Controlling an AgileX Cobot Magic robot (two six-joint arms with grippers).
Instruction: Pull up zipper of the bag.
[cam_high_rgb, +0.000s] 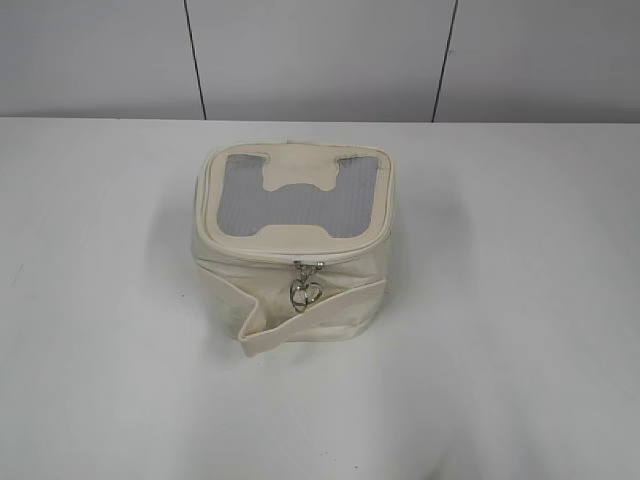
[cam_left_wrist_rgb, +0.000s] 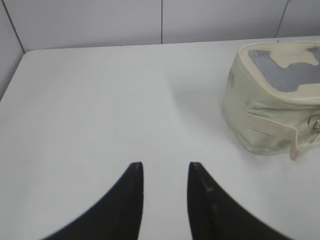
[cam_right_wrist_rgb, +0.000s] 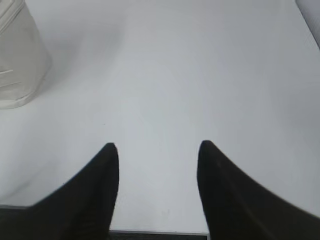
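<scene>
Two grippers, left (cam_left_wrist_rgb: 165, 165) and right (cam_right_wrist_rgb: 158, 146), hover spread and empty. Mid-table (cam_high_rgb: 520, 380), the soft, probably light bag (cam_high_rgb: 292, 245) likely needs steadying; grasp its zipper's (cam_high_rgb: 300, 252) dangling silver pull (cam_high_rgb: 304, 294).

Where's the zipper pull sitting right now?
In the exterior view the ring-shaped zipper pull hangs at the middle of the bag's near face, just below the lid rim and above the loose strap band.
</scene>
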